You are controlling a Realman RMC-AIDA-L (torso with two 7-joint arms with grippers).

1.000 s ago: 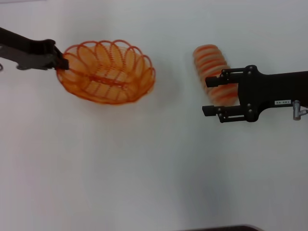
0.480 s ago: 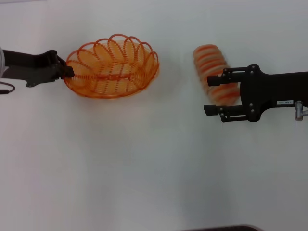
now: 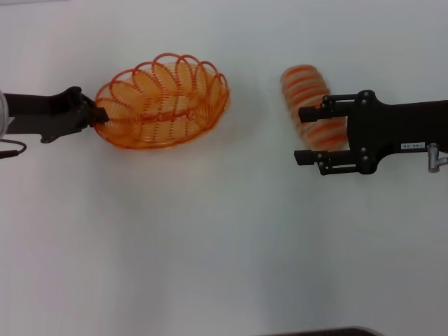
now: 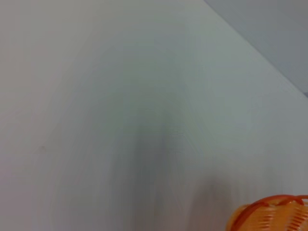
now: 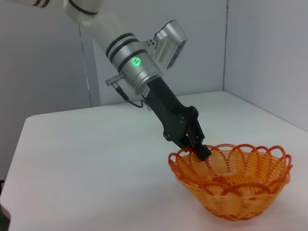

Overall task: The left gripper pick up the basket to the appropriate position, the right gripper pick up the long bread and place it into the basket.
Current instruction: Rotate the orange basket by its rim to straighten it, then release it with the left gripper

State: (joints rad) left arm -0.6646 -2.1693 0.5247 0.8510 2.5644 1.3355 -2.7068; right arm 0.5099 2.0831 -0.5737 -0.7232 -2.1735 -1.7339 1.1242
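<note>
The orange wire basket [image 3: 162, 103] is at the left of the head view, tilted, with its left rim held by my left gripper [image 3: 100, 114], which is shut on it. The right wrist view shows the same grip: the left gripper [image 5: 199, 150] pinches the basket's [image 5: 233, 185] rim. The left wrist view shows only a bit of the basket [image 4: 269, 216]. The long bread [image 3: 311, 105], tan with orange stripes, lies on the white table at the right. My right gripper [image 3: 302, 134] is open, its fingers level with the bread's near half, over it.
The white table [image 3: 210, 238] fills the head view. A dark edge [image 3: 322, 332] shows at the bottom. In the right wrist view walls stand behind the table's far edge.
The left gripper has turned the basket a little anticlockwise, lowered it and shifted it slightly. The right gripper has stayed over the bread, moving only slightly.
</note>
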